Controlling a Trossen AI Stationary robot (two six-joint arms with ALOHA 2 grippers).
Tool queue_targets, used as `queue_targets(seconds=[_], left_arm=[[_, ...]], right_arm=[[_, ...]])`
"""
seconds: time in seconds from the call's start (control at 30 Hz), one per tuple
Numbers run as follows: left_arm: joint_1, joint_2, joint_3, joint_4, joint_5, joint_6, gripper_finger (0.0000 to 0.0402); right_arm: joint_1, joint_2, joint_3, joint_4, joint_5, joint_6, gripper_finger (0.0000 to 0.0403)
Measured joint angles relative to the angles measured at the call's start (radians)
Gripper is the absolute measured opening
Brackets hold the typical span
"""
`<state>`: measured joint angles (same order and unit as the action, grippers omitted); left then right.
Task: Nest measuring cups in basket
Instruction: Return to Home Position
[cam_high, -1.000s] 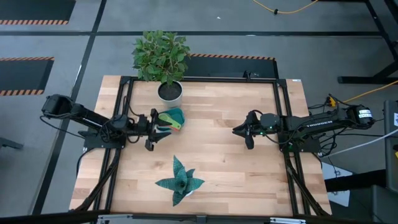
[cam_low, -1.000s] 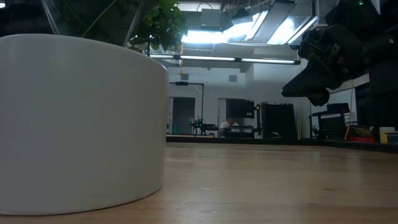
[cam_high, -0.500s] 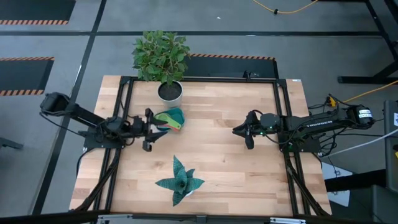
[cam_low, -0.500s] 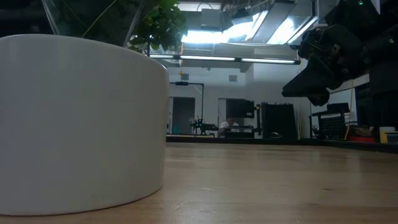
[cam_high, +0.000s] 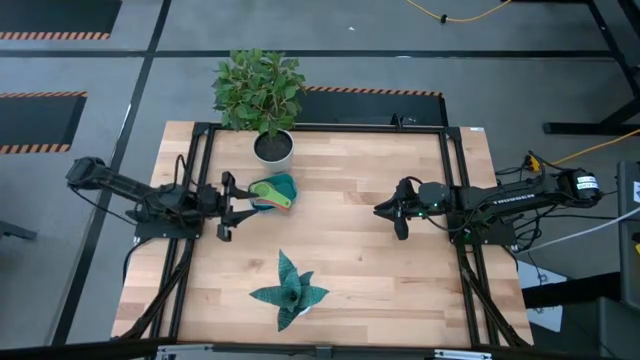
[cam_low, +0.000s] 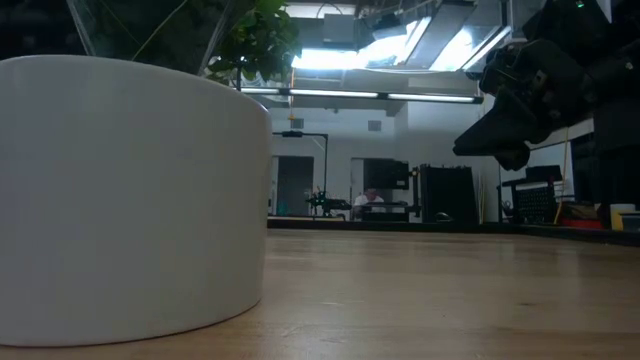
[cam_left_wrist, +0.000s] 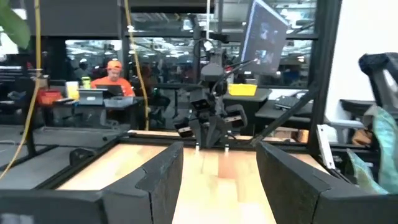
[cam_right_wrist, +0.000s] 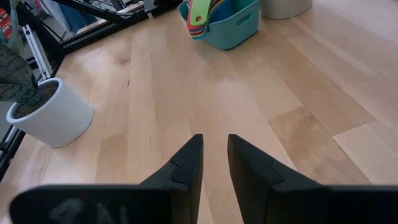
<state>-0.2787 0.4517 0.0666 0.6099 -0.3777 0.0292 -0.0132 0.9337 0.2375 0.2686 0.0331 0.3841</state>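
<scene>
The teal basket (cam_high: 286, 183) (cam_right_wrist: 235, 30) stands on its base on the wood, left of the table's middle. Several measuring cups (cam_high: 271, 192) sit stacked inside it. Their orange, green, yellow and blue handles (cam_right_wrist: 200, 12) stick out over the rim. My left gripper (cam_high: 232, 197) (cam_left_wrist: 221, 155) hovers open just left of the basket and touches nothing. My right gripper (cam_high: 382, 210) (cam_right_wrist: 214, 140) waits over the right half of the table, pointing at the basket. A narrow gap shows between its fingers. It also shows at the upper right of the low view (cam_low: 520, 95).
A bushy plant in a white pot (cam_high: 272, 148) (cam_right_wrist: 283, 6) stands just beyond the basket at the far edge. A spiky plant in a white pot (cam_high: 290, 292) (cam_right_wrist: 50, 115) (cam_low: 130, 200) stands near the near edge. Bare wood lies between the arms. A person in orange (cam_left_wrist: 112, 74) sits beyond the table.
My left gripper has drawn back from the basket toward the table's left edge. The basket and its cups have stayed where they were. The right arm has kept still.
</scene>
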Motion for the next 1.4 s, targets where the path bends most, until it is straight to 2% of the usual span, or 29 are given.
queue_targets(seconds=[0.23, 0.57, 0.73, 0.93, 1.3, 1.4], left_arm=[[0.123, -0.146, 0.0, -0.145, 0.246, 0.007, 0.0198], [0.326, -0.252, 0.0, -0.316, 0.433, -0.019, 0.0198], [0.362, -0.318, 0.0, -0.397, 0.407, -0.019, 0.0198], [0.366, -0.452, 0.001, -0.477, 0.424, 0.0, 0.0198], [0.366, -0.45, -0.044, -0.474, 0.358, -0.044, 0.0198], [0.366, -0.449, -0.058, -0.481, 0.346, -0.07, 0.0198]], right_arm=[[0.0, 0.0, 0.0, 0.001, 0.0, 0.0, 0.008], [0.0, 0.0, 0.0, 0.002, 0.0, 0.0, 0.008], [0.0, 0.0, 0.0, 0.0, 0.0, 0.0, 0.008], [0.0, 0.0, 0.0, 0.002, 0.0, 0.0, 0.008], [0.0, 0.0, 0.0, 0.016, -0.001, 0.022, 0.008], [0.0, -0.012, 0.0, 0.048, -0.037, 0.009, 0.008]])
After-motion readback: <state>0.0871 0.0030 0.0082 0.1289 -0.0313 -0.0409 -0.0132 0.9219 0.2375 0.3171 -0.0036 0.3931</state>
